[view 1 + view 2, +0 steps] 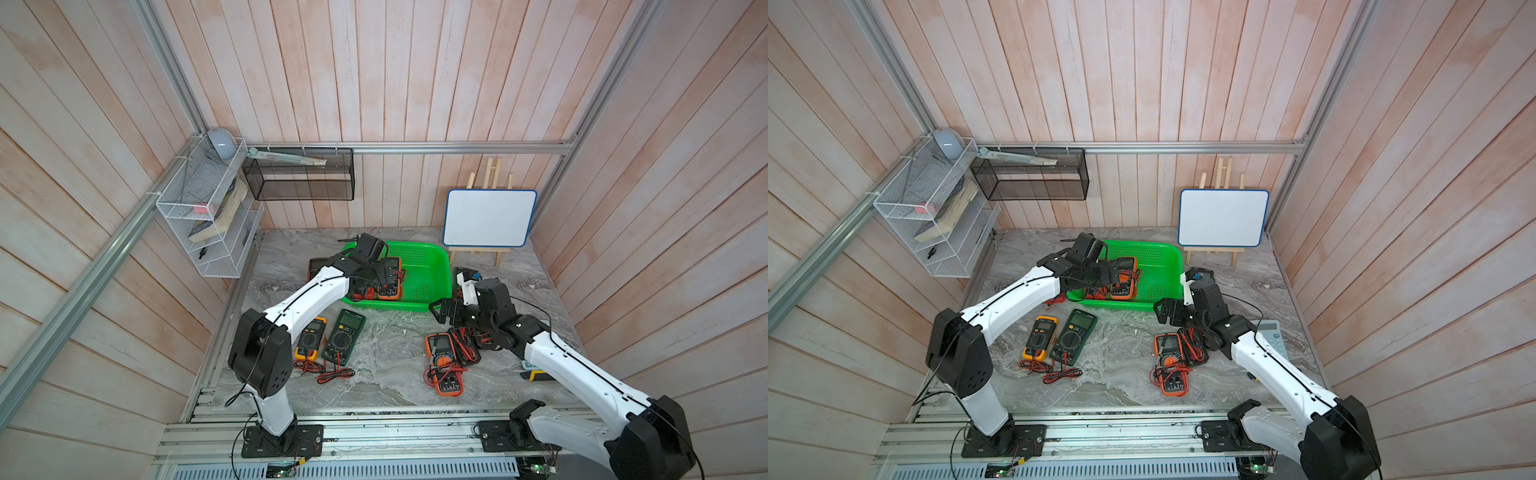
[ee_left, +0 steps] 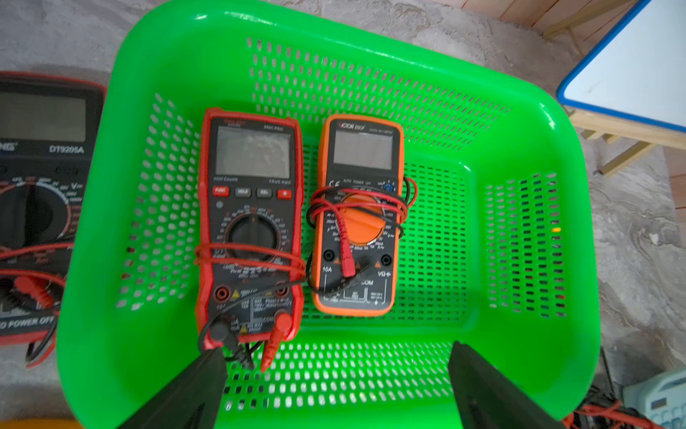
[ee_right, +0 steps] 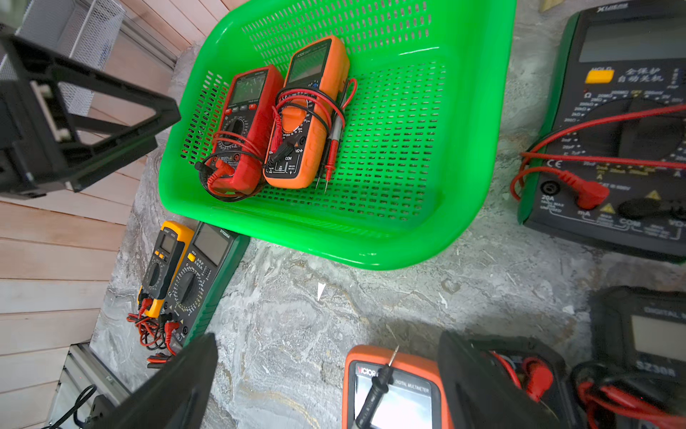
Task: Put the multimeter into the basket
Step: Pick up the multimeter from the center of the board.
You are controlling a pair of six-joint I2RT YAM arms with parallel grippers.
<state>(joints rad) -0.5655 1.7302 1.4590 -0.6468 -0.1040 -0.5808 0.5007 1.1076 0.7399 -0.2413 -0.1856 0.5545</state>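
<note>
**Side by side, both pointing away**

A red-cased multimeter (image 2: 252,223) and an orange-cased multimeter (image 2: 358,223) lie flat, side by side, in the bright green perforated plastic basket (image 2: 519,111). Their long axes are parallel, screens toward the pale plank back wall (image 1: 415,83), jacks toward the basket's near rim. The left gripper (image 2: 337,349) hangs over that rim, jaws wide apart, holding nothing. The right gripper (image 3: 328,336), equally wide and empty, hovers over the grey marbled tabletop (image 3: 297,297)
</note>
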